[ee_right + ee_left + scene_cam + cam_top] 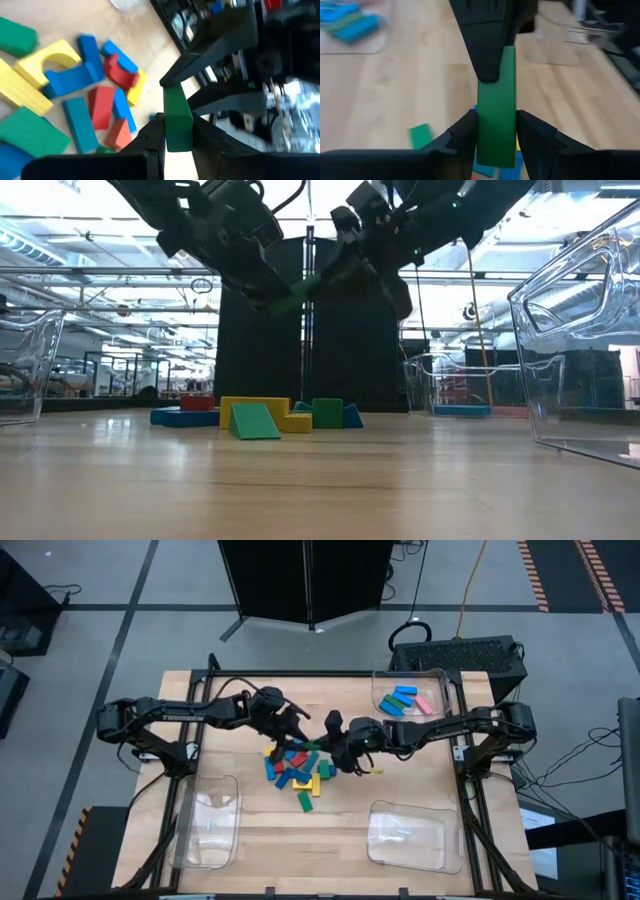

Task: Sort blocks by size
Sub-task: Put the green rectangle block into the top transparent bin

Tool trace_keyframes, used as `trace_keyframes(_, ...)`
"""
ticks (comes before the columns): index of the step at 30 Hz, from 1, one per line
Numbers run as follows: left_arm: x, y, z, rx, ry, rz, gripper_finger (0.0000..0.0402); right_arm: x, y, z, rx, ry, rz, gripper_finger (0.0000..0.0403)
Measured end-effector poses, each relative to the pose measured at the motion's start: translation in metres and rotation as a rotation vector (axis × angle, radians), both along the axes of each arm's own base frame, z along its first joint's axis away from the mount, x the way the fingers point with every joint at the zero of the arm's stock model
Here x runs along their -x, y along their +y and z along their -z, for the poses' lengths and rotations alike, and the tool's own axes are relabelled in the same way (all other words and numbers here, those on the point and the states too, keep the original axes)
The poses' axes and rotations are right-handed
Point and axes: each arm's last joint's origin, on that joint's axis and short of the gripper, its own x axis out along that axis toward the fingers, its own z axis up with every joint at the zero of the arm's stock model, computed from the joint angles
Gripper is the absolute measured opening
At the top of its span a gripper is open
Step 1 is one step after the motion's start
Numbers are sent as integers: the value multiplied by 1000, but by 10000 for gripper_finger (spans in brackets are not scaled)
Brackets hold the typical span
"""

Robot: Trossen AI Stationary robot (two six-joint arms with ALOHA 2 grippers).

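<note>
High view: left gripper point(303, 732) and right gripper point(328, 740) both clasp one green block point(313, 743) above the pile.

This place is a robotics laboratory or a test hall, not a home. The wooden bench point(330, 840) stands inside a black metal frame point(475, 810) on a grey concrete floor point(120, 630) with painted lines and orange-black hazard stripes point(535, 575). Two dark robot arms are mounted at the left and right edges of the bench. Beside its far right corner stands a black equipment box point(480, 652), and loose cables point(585, 755) lie on the floor next to the right edge. A tall black cabinet point(305, 580) stands behind the far edge. Looking level across the bench, I see a high ceiling with long lights and steel trusses point(100, 275), like in an industrial hall.
</note>
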Motion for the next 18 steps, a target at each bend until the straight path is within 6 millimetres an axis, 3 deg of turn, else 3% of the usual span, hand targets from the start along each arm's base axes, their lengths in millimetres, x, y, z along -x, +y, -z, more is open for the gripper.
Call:
trace_keyframes(10,4,7,-2,-121,35,-135,163,13,-16,-6,-77,50,165,61)
trace_keyframes(18,21,6,-14,-210,90,-185,164,50,-34,-35,-201,88,359,61)
